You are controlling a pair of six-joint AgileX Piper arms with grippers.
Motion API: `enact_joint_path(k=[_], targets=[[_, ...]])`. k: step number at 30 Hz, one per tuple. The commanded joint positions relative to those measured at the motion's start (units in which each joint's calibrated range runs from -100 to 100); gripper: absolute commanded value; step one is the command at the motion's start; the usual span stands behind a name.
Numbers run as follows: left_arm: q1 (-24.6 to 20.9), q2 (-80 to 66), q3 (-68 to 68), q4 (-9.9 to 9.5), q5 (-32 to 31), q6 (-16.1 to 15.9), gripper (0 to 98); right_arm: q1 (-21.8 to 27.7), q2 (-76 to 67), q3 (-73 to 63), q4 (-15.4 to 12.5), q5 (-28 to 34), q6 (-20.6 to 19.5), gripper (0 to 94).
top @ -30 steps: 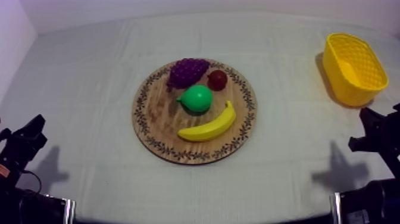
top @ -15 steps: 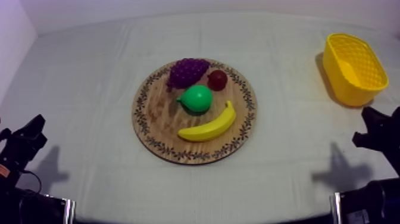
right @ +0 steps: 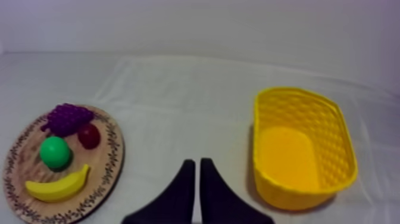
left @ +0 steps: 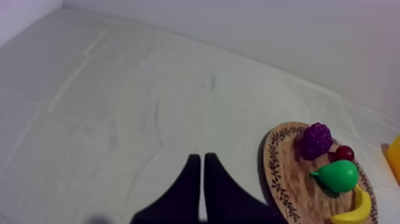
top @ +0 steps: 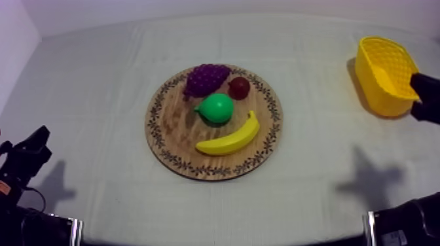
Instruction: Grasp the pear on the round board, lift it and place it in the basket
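A: Starting at the near edge of the table (top: 91,85), what are the grippers doing?

B: The left gripper (left: 202,158) is sitting low at the near left corner, its two fingers lying pressed together with nothing between them. The right gripper (right: 197,162) is hanging at the right edge, beside the basket (top: 374,88), its fingers likewise lying closed together and holding nothing.

A: And the pear?

B: The pear (top: 216,108) is lying on the board (top: 171,140) in the middle of the table, about at the board's centre. The banana (top: 230,137) is lying just on its near side; the small red fruit (top: 239,87) and the grapes (top: 206,78) are sitting just behind it. The basket is standing empty at the far right corner.

A: So which step is this?

B: I am judging it as a rise before any reach toward the pear, with no grasp yet. The right gripper looks the likely one, being on the basket's side.

A: How should it be going about that?

B: The fingers are needing to spread wide before coming down. I would be bringing them in from above, closing across the round body rather than the narrow stalk end, and keeping the tips clear of the banana and the grapes, both crowding close.
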Motion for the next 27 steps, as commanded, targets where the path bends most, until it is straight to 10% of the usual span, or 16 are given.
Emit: enact_joint_path(k=[1, 11, 20, 27], targets=[[0.01, 0.0, 0.02, -0.02, 0.01, 0.0, 0.1, -4.78, 7.37, -5.37, 2.41, -0.34, -2.77, 0.4], [0.01, 0.0, 0.02, -0.02, 0.01, -0.01, 0.1, -11.49, 29.4, -20.46, -0.51, -2.17, 0.82, 0.4], [0.01, 0.0, 0.02, -0.02, 0.01, -0.01, 0.1, -12.02, 43.55, -27.09, -14.26, 1.54, 15.57, 10.4], [0.01, 0.0, 0.02, -0.02, 0.01, 0.0, 0.1, -15.75, 52.6, -31.38, -15.97, 2.79, 17.52, 27.1]])
